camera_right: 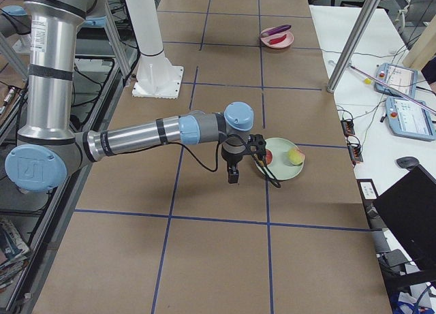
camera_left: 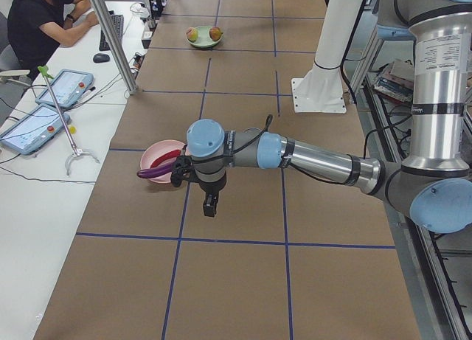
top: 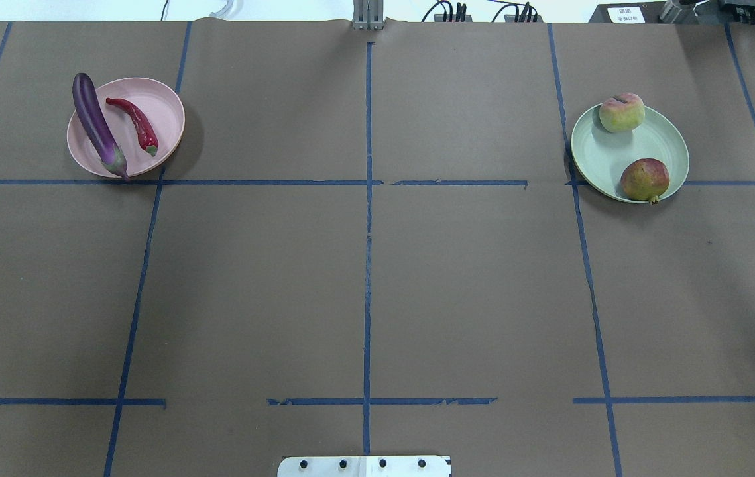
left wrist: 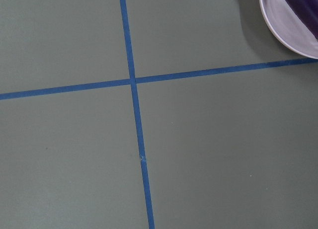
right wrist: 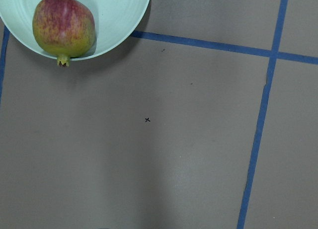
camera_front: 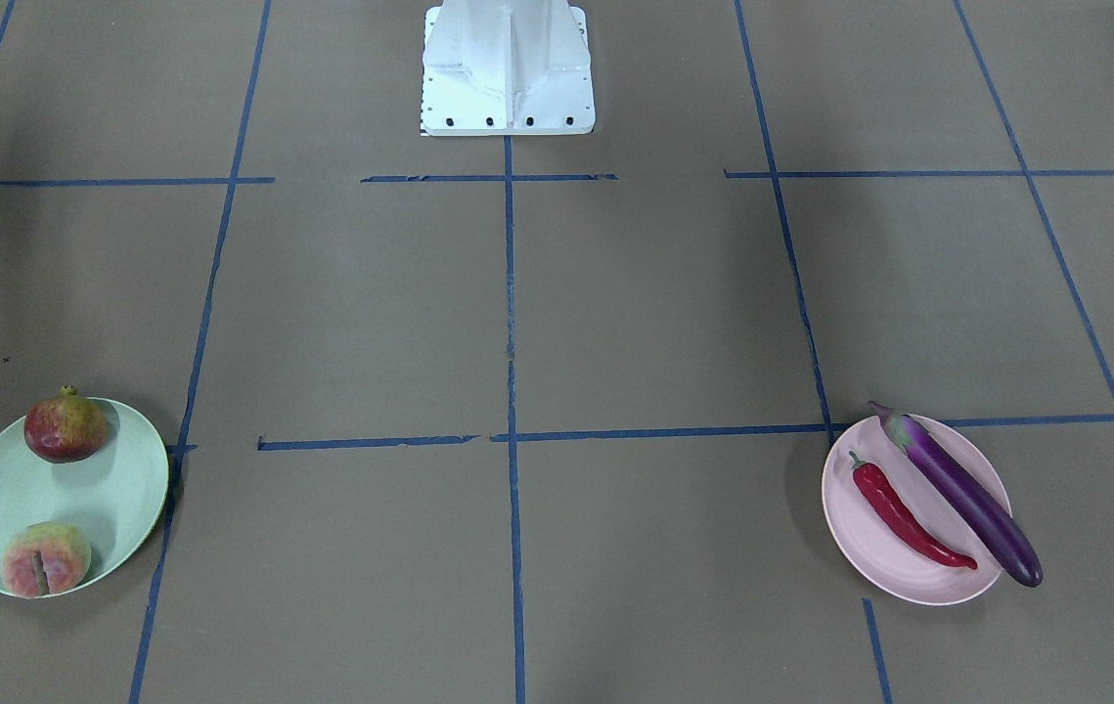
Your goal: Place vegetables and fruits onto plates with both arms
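The purple eggplant (camera_front: pixel 967 499) and the red chili pepper (camera_front: pixel 904 513) lie side by side on the pale pink plate (camera_front: pixel 869 548). The pomegranate (camera_front: pixel 66 425) and the peach (camera_front: pixel 46 559) sit on the pale green plate (camera_front: pixel 19 499). My left gripper (camera_left: pixel 210 206) hangs above the table just beside the pink plate (camera_left: pixel 158 152). My right gripper (camera_right: pixel 233 176) hangs just beside the green plate (camera_right: pixel 283 165). Both show only in the side views, so I cannot tell whether they are open or shut. The right wrist view shows the pomegranate (right wrist: pixel 63 26) at the plate's edge.
The white base block (camera_front: pixel 508 68) stands at the robot's side of the table. Blue tape lines divide the brown surface. An operator (camera_left: pixel 44 23), touch panels (camera_left: pixel 63 85) and a metal pole (camera_left: pixel 110 37) are along the far table edge.
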Controlling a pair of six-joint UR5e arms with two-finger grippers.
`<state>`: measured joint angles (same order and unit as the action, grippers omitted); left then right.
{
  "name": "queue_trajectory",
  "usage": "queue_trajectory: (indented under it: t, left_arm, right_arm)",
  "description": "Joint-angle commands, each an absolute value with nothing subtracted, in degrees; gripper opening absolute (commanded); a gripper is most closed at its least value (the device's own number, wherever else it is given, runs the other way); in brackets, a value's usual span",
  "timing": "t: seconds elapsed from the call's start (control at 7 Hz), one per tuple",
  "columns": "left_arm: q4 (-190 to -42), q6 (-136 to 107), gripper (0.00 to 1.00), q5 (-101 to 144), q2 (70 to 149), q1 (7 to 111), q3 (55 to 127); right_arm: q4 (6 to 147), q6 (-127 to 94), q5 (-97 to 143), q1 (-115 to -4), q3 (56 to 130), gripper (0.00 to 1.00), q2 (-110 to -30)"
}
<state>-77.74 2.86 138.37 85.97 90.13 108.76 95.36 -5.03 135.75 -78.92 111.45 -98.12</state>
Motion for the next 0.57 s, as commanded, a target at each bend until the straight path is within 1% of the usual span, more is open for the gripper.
queue_trajectory:
  t: [0.0, 0.29, 0.43]
  left_arm:
    - [-78.05, -1.05, 1.00, 137.99, 83.08, 89.65, 112.05]
    - [-78.22, -0.97, 1.00, 137.46, 82.79, 89.56, 112.23]
    - [-78.14, -0.97, 1.00, 136.42, 82.71, 89.39, 110.06]
  right_arm:
    - [95.36, -5.10, 135.79, -78.84, 111.27, 1.00, -98.70]
    - [95.45, -5.27, 135.62, -78.93, 111.10, 1.00, -98.88]
    - [95.45, -5.19, 135.53, -78.84, 111.01, 1.00, -98.96]
